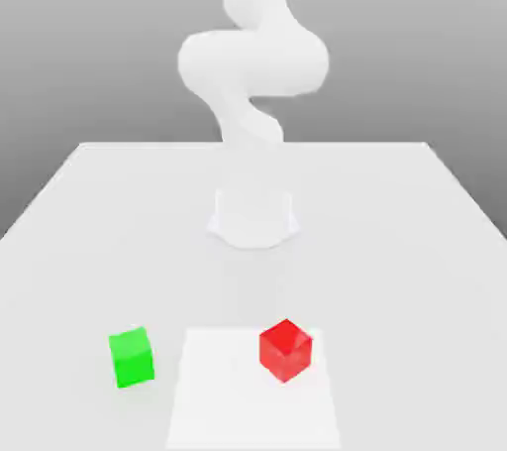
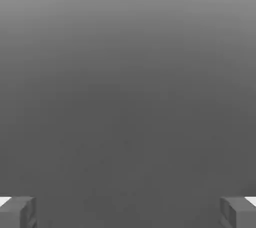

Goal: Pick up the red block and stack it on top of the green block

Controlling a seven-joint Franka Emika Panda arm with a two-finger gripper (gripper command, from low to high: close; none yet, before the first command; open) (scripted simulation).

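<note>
While the white arm (image 1: 253,72) is seen rising from its round base (image 1: 253,218) at the middle of the white table (image 1: 89,231) and bending over itself higher up, the two blocks are found resting on the tabletop well in front of that base. The red block (image 1: 285,349) is set on a paler square patch (image 1: 253,399) of the table surface, toward the exterior view's right, turned so that one corner edge faces the camera. The green block (image 1: 132,357) is placed well apart from it, toward the exterior view's left, just beside the patch's edge and slightly tilted in its outline. Neither block is touched by anything. In the hand view the gripper (image 2: 128,212) is shown with its two grey fingertips (image 2: 18,212) spread wide, one at each side of the picture, and nothing is held between them; plain grey background is seen beyond them.
</note>
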